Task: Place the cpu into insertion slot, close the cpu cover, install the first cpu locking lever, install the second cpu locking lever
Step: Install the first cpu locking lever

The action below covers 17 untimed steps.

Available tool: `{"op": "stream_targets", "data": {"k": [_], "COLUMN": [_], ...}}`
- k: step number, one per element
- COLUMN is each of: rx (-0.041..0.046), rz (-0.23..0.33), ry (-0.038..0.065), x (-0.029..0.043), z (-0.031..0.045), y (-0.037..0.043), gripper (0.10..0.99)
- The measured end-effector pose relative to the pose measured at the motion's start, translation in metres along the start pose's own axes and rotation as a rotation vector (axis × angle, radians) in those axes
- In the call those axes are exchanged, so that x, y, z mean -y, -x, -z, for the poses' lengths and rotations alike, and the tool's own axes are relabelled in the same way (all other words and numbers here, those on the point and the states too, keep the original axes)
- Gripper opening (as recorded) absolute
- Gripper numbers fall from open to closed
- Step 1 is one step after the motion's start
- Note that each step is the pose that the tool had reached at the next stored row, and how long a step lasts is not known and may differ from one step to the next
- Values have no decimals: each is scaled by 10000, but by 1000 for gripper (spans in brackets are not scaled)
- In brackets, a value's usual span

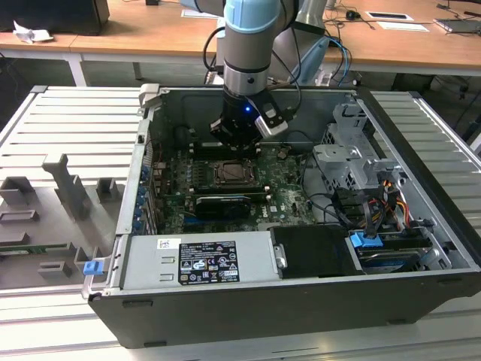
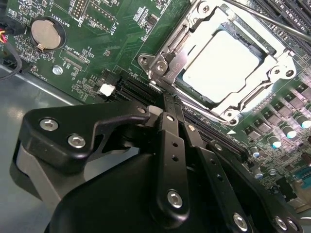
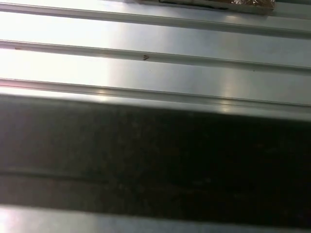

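Exterior view: the arm [image 1: 252,45] reaches down into an open computer case [image 1: 301,226] resting on a ribbed metal table [image 1: 60,120]; the gripper [image 1: 239,135] hangs over the green motherboard [image 1: 282,188], just behind the insertion slot [image 1: 234,173].
Second wrist view: a close look at the socket, too small to read from outside; the cpu [image 2: 221,65] lies flat in the insertion slot [image 2: 160,63], silver top up.
Cpu cover: the silvery frame [image 2: 262,80] lies down around the chip's edges, apparently closed.
Lever: a thin metal rod [image 2: 272,20] runs along the far side of the socket; whether it is latched cannot be told.
Gripper: in the second wrist view its black fingers [image 2: 170,145] are pressed together with no gap between them, gripping nothing, the tips just at the socket's near corner; contact with it is unclear.
First wrist view: the ribbed metal surface [image 3: 155,39] and a dark band [image 3: 155,155], probably the case wall.
Coin cell: a round battery [image 2: 44,34] sits on the board, well apart from the socket.
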State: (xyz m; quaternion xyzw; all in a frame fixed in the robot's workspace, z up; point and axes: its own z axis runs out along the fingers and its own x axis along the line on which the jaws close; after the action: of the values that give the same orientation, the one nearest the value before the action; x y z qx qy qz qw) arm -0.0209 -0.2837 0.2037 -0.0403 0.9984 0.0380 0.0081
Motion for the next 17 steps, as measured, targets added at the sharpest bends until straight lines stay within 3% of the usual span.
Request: {"op": "stream_targets", "data": {"k": [7, 11, 17], "rx": [1, -9, -11], "rz": [0, 3, 2], "ry": [-35, -148, -157], "x": [-1, 0, 1], "z": [-1, -2, -19], "y": [0, 0, 0], "gripper": [106, 106, 106]}}
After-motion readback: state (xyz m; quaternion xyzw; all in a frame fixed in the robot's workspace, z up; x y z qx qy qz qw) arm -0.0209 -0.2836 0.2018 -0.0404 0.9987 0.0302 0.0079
